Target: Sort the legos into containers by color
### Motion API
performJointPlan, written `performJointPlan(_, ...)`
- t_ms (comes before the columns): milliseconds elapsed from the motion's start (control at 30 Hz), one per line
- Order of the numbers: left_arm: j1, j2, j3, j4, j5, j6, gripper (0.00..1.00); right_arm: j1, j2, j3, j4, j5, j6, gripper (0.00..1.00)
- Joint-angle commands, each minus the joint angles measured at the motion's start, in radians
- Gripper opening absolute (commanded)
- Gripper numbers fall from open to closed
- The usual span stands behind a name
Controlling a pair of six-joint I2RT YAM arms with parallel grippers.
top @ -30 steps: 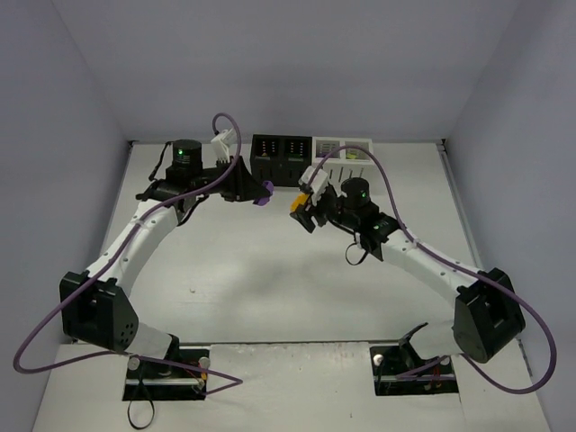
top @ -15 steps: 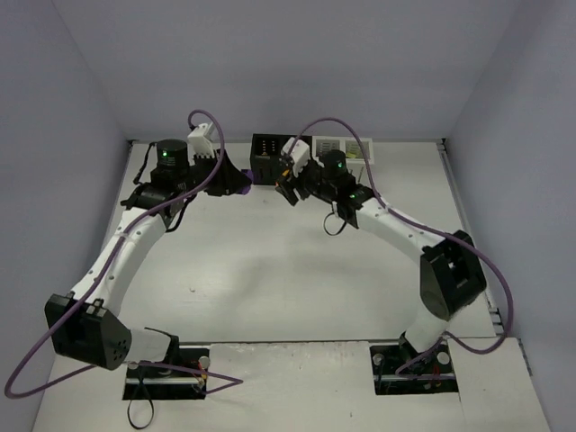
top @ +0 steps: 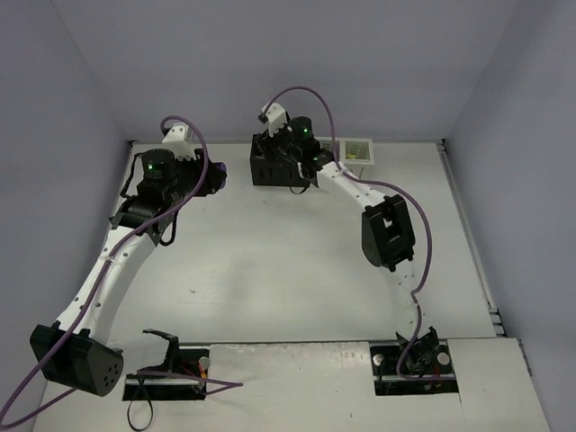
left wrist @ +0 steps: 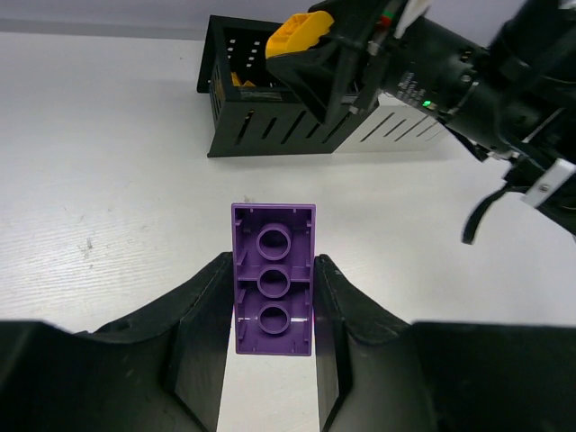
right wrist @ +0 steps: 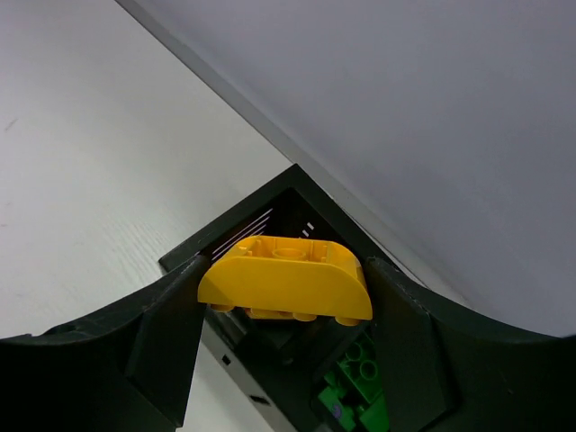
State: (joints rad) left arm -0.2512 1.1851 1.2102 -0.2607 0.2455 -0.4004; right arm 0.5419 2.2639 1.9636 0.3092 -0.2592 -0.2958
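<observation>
Right gripper: closed partway on the orange-yellow brick, pinched at its two ends; held above the black bin at the left end of the row
Left gripper: closed on the purple brick by its long sides, underside tubes facing the wrist camera; hanging over bare desk, apart from the bins and to their left
Bins: one orange-yellow piece already lying in the end black compartment; green bricks in the compartment next to it; white bins further right
Risk, wrong compartment: brick seemingly close to the wall shared with the green compartment; release from here liable to clip that wall and tip onto the greens
Risk, bounce-out: rounded brick let go from a height apt to strike the rim and skip onto the desk
Risk, arm clash: right arm stretched across the black bins; home of the purple brick not visible, probably in the same row; advancing the left arm before the right one clears likely to knock fingers together or jar a brick loose
Risk, cable: purple cable looping above the right wrist; possible snag on retreat
Risk, shoved row: bins small and joined; too low a descent could push the whole row askew
</observation>
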Motion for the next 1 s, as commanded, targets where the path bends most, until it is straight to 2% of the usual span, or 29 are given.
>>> performJointPlan(0,0.006,0.001,0.022,0.055,-0.009,0.014,0.07,-0.007,0.048,0.121,0.044,0.050,-0.006,0.24)
performJointPlan(133,0.006,0.004,0.022,0.057,0.000,0.011,0.07,-0.005,0.124,0.216,0.047,0.077,-0.005,0.32)
performJointPlan(267,0.006,0.001,0.023,0.055,0.006,0.014,0.07,-0.007,0.135,0.205,0.067,0.087,0.003,0.47)
performJointPlan(300,0.006,0.001,0.023,0.055,0.008,0.015,0.07,-0.005,0.134,0.199,0.071,0.087,0.004,0.56)
performJointPlan(367,0.006,0.002,0.023,0.055,0.011,0.014,0.07,-0.005,0.128,0.181,0.082,0.092,0.003,0.63)
performJointPlan(400,0.006,0.002,0.023,0.055,0.014,0.014,0.07,-0.005,0.126,0.178,0.085,0.092,0.003,0.70)
performJointPlan(567,0.006,0.007,0.026,0.058,0.034,0.015,0.08,-0.005,0.105,0.167,0.094,0.086,0.004,0.86)
performJointPlan(767,0.006,0.010,0.020,0.075,0.078,0.032,0.08,0.000,0.036,0.108,0.102,0.080,0.026,0.87)
performJointPlan(867,0.006,0.010,0.015,0.092,0.119,0.070,0.08,0.000,-0.058,0.045,0.110,0.055,0.090,0.82)
performJointPlan(967,0.006,0.001,0.003,0.123,0.186,0.115,0.08,0.001,-0.228,-0.115,0.111,0.020,0.207,0.78)
